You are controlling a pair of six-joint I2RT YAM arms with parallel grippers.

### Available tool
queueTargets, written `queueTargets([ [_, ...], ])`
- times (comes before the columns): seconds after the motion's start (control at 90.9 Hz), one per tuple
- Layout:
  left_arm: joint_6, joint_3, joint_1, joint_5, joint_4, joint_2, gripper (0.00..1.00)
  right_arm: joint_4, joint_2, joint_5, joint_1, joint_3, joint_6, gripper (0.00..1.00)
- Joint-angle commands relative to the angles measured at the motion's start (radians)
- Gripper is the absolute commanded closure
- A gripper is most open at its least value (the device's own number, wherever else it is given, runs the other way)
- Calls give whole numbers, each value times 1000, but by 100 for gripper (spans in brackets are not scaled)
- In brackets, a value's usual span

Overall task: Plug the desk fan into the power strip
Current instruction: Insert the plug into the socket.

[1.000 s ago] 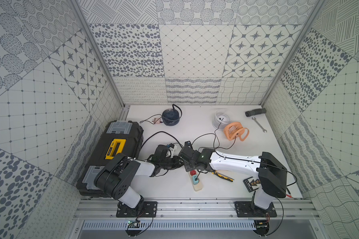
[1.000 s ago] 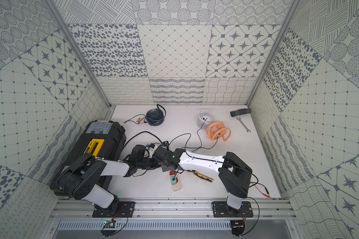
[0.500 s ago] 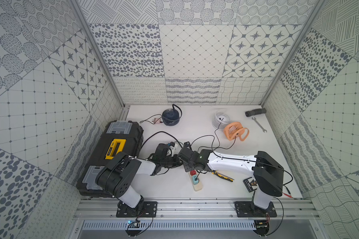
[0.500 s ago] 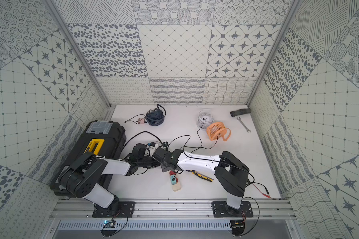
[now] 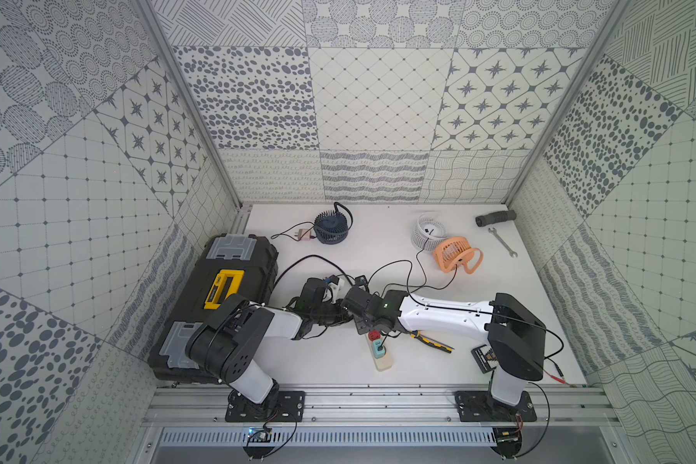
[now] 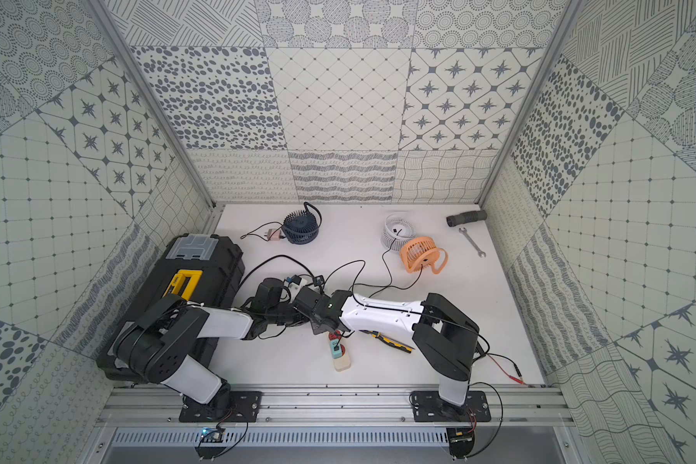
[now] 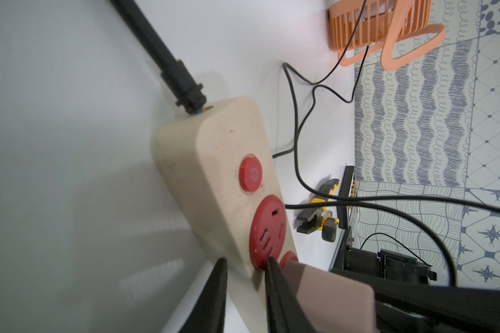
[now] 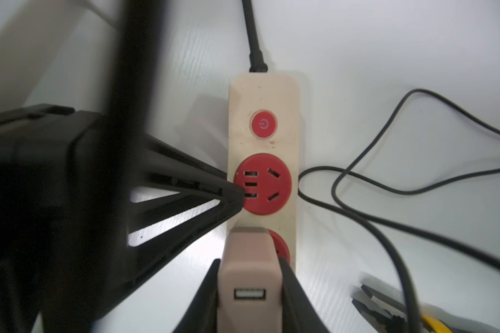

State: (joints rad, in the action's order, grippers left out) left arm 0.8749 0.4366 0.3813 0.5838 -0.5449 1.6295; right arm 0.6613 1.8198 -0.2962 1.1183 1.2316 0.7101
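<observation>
White tabletop (image 8: 387, 57): right gripper (image 8: 248, 263) clamps pink square USB plug (image 8: 247, 248) over long cream plastic power strip (image 8: 261, 95); slightly open left gripper (image 8: 238, 194) braces it. A misaligned push could jam it.

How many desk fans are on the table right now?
3: a navy fan near the back wall, a white fan to its right, an orange fan beside the white one. The arms may hide more.

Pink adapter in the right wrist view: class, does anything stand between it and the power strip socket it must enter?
Nothing visible does. The right tool holds the pink adapter at the second socket of the power strip. The left tool sits at the edge of the first socket, out of its path.
</observation>
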Motion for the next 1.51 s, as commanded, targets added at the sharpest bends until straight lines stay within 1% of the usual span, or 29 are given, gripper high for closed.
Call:
queueTargets([
  [0.0,-27,16,-1,-28,-14,10,76,197,182,128,-4,-127,23,100],
  [0.099,-31,21,-2,-37,-13,13,76,269,225,115,63,-101,42,100],
  [0.154,-35,26,-4,-37,-9,17,76,294,251,107,80,-86,43,100],
  [0.22,-39,31,-5,-39,-7,19,76,271,254,110,62,-101,45,100],
  [0.363,-44,27,-11,-45,-3,7,76,209,200,107,-34,-148,52,100],
  [0.407,-45,27,-12,-46,-1,2,76,205,201,108,-50,-151,50,100],
  [0.539,-50,30,-13,-54,1,0,76,210,285,139,-35,-143,38,100],
  [0.649,-65,34,-16,-79,7,0,75,209,336,166,-5,-145,66,100],
  [0.803,-83,57,-23,-79,20,8,75,192,300,159,-2,-174,95,100],
  [0.991,-97,68,-25,-77,37,4,75,177,313,179,-7,-187,95,100],
  [1.2,-103,63,-25,-83,54,-22,75,183,214,161,17,-233,129,100],
  [1.266,-110,67,-25,-79,59,-27,75,178,193,137,16,-209,123,100],
  [1.332,-120,73,-25,-78,72,-40,75,175,163,100,13,-152,111,100],
  [1.387,-128,78,-25,-80,90,-55,74,172,139,71,10,-91,101,82],
  [1.464,-144,79,-25,-95,127,-93,71,168,112,34,9,-1,76,72],
  [1.497,-155,82,-25,-106,151,-113,70,167,99,21,10,32,66,66],
])
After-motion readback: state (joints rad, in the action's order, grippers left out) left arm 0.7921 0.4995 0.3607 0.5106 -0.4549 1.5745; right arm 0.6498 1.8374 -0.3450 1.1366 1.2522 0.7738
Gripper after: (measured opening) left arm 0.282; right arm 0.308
